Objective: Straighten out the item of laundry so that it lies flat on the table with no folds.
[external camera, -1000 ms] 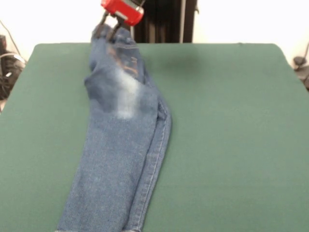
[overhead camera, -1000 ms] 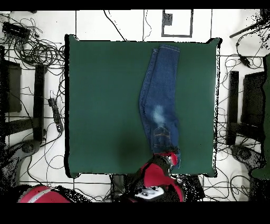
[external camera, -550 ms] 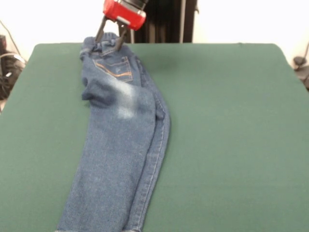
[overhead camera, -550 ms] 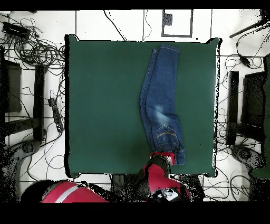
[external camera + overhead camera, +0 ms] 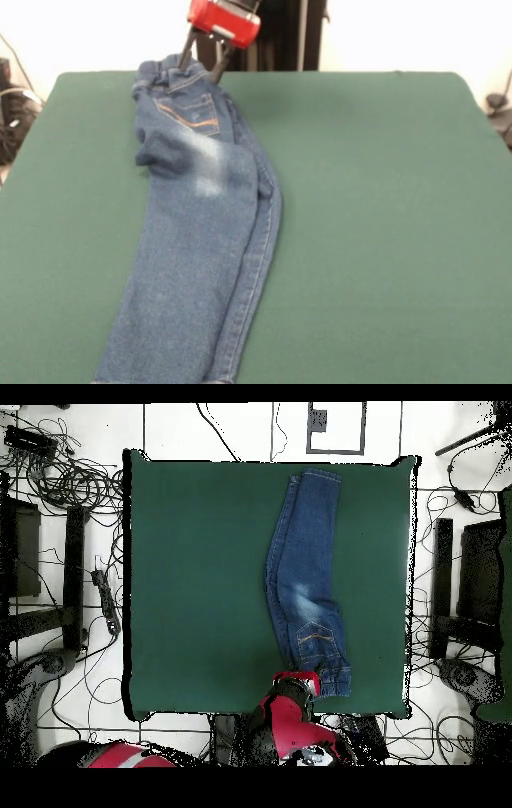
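Front view showed the dark green table [image 5: 376, 208] spread wide beneath the red-bodied gripper [image 5: 204, 66], which hung over the table's far edge with its two dark fingers [image 5: 188, 53] parted and nothing between them, their tips just above the waistband. The jeans [image 5: 200, 240] lay on the felt directly below and in front of the gripper, waistband closest to it and the legs running away toward the opposite edge, folded lengthwise with one leg stacked over the other. The stitched back pocket [image 5: 192, 114] faced up just below the gripper, a faded whitish patch [image 5: 210, 172] a little beyond it.
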Motion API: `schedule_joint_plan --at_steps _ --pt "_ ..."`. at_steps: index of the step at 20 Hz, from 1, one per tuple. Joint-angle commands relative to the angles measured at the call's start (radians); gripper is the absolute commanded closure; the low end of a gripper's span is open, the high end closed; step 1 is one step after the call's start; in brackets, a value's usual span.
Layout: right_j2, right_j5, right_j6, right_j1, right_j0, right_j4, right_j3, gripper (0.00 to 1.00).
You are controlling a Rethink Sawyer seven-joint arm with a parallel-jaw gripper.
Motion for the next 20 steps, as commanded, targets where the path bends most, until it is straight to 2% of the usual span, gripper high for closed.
schedule_joint_plan --at_steps 1,8,11,17,20 --pt "0.172 0.057 0.220 -0.054 -0.028 -0.016 0.000 0.00" --pt "0.178 -0.028 0.210 0.021 -0.045 -0.016 -0.032 0.00" --pt "0.238 -0.084 0.247 0.074 -0.115 -0.058 -0.046 0.00" --pt "0.377 -0.023 0.284 0.099 -0.258 -0.133 -0.047 0.00" --pt "0.412 0.030 0.269 0.076 -0.284 -0.134 -0.026 0.00"
